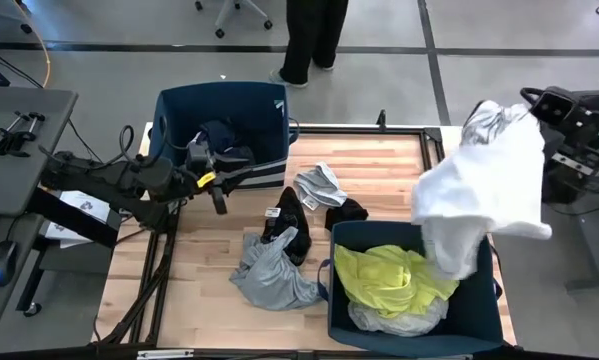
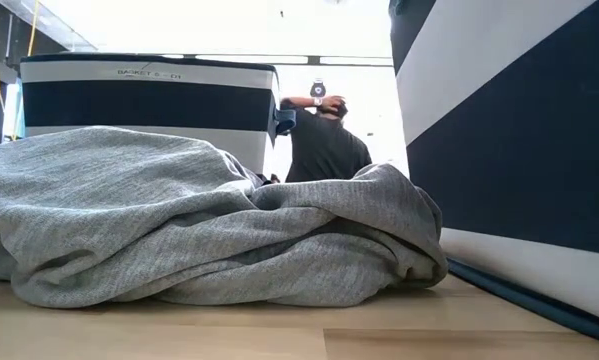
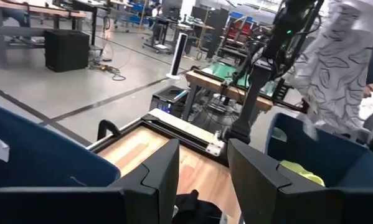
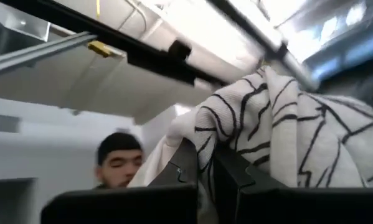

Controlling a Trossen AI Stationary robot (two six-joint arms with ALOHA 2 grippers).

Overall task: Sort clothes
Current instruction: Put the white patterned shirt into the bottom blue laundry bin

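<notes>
My right gripper (image 4: 203,167) is shut on a white garment with grey print (image 1: 484,185), held high over the right navy bin (image 1: 479,320). That bin holds a yellow garment (image 1: 389,275) and a pale one (image 1: 399,318). My left gripper (image 1: 219,197) is open and empty beside the left navy bin (image 1: 179,110), which holds dark clothes (image 1: 224,140). On the table lie a grey garment (image 1: 269,272), a black one (image 1: 289,225), a small grey-white one (image 1: 321,183) and another black one (image 1: 346,212). My right gripper pinches a bunched fold of the white printed garment (image 4: 202,134) between its two fingers, coming from the table's right side. Cloth drapes over and around the fingers. The garment hangs slack below, its lower end (image 1: 454,262) over the right bin; I cannot tell whether it touches the contents.
A person (image 1: 309,40) stands beyond the table's far edge and also shows in the low view (image 2: 324,145). In the low view the grey garment (image 2: 209,230) fills the foreground between the two bins. Bare wood (image 1: 379,160) lies between the bins at the far side.
</notes>
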